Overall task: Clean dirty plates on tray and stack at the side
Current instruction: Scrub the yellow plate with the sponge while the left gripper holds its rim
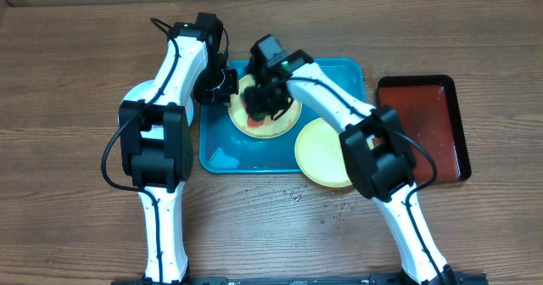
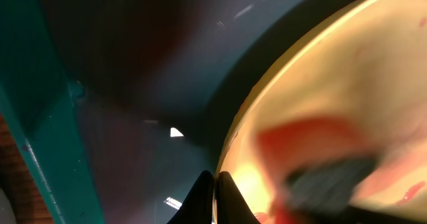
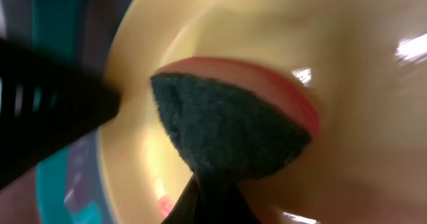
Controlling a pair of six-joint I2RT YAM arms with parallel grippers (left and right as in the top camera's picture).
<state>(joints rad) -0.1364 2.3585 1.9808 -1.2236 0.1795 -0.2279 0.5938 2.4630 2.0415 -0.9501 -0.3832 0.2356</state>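
Note:
A pale yellow-green plate [image 1: 273, 125] lies on the teal tray [image 1: 221, 153]. My left gripper [image 1: 222, 86] is shut on this plate's left rim; in the left wrist view its fingertips [image 2: 215, 197] pinch the rim of the plate [image 2: 333, 77]. My right gripper [image 1: 263, 98] is shut on a dark green and red sponge [image 3: 227, 131] and presses it on the plate [image 3: 333, 24], its fingers [image 3: 210, 204] close together. A second yellow-green plate [image 1: 322, 153] lies over the tray's lower right corner. A pale blue-white plate [image 1: 136, 94] lies left of the tray, partly under my left arm.
A dark red tray [image 1: 424, 124] stands to the right on the wooden table. Small crumbs or droplets [image 1: 331, 209] are scattered in front of the teal tray. The tray's raised rim [image 2: 40, 137] runs close beside my left gripper.

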